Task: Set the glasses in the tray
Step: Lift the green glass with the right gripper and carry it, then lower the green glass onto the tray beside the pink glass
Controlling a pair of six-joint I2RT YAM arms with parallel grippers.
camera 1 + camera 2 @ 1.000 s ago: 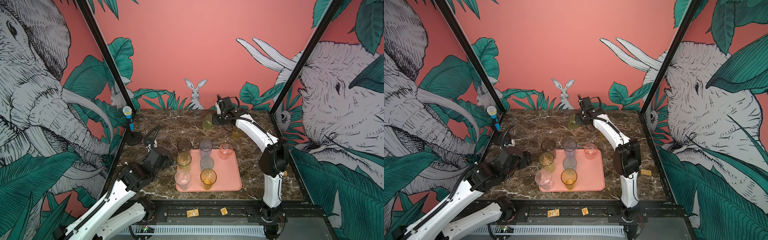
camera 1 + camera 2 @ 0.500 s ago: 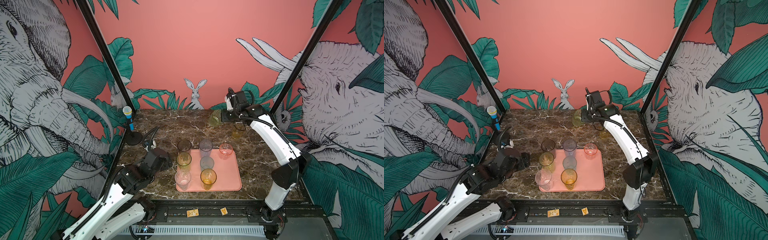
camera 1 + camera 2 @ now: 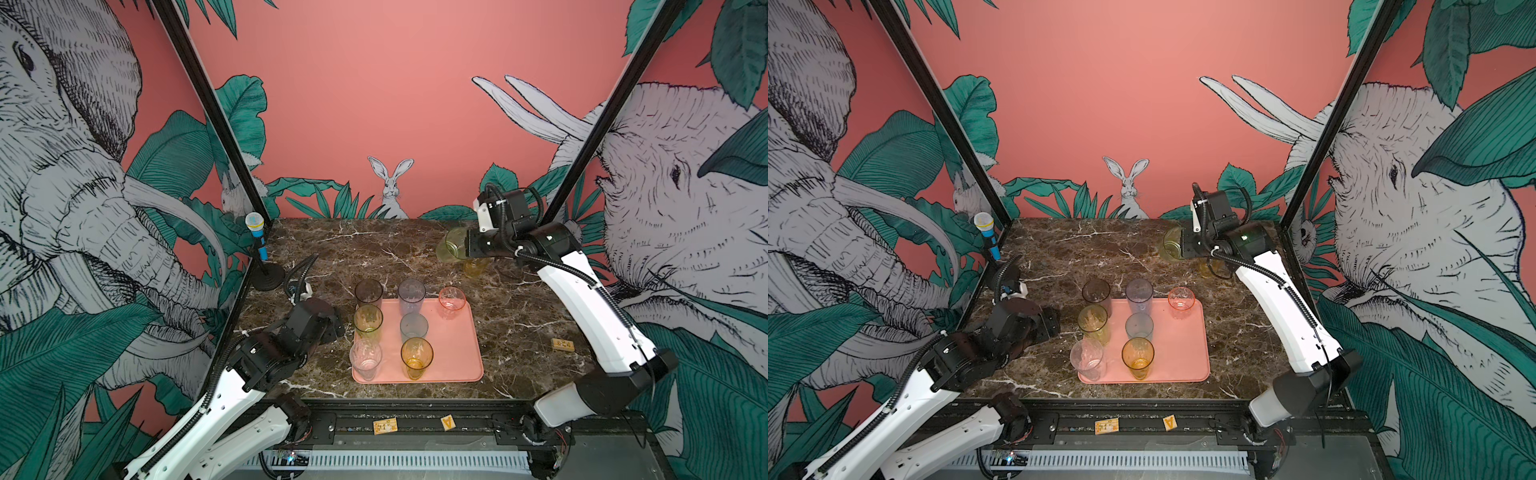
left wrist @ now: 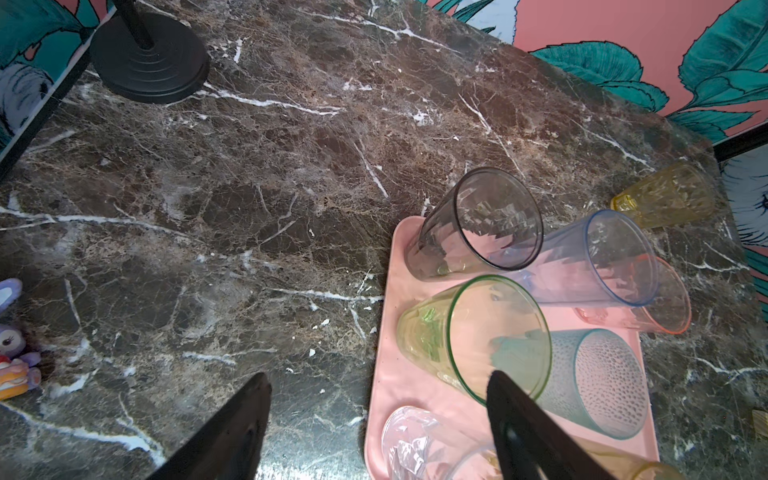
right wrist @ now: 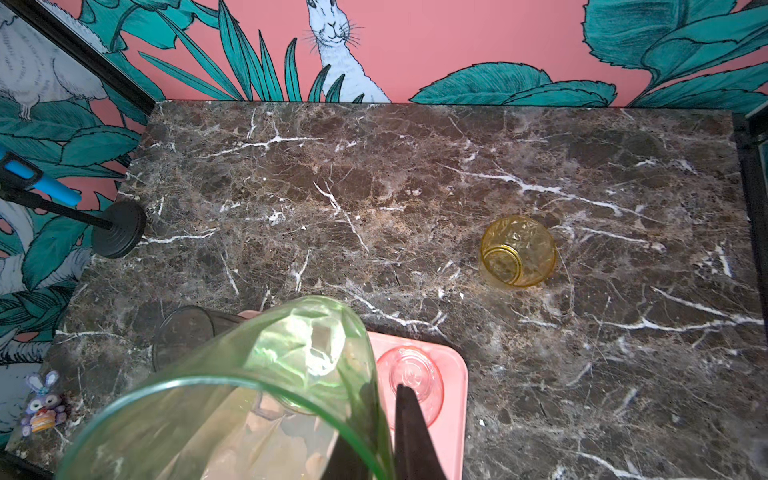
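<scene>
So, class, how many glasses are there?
9. On the tray: grey, lilac, pink, green, teal, clear and amber glasses. The right gripper holds a greenish tumbler; a yellow glass sits on the tabletop. None looks hidden.

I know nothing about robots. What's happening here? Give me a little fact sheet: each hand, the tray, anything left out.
right hand: shut on a green glass, held tilted in the air, far right
left hand: open, empty, beside the tray
on the tray: seven glasses, all upright
off the tray: one yellow glass on the table, far right
</scene>
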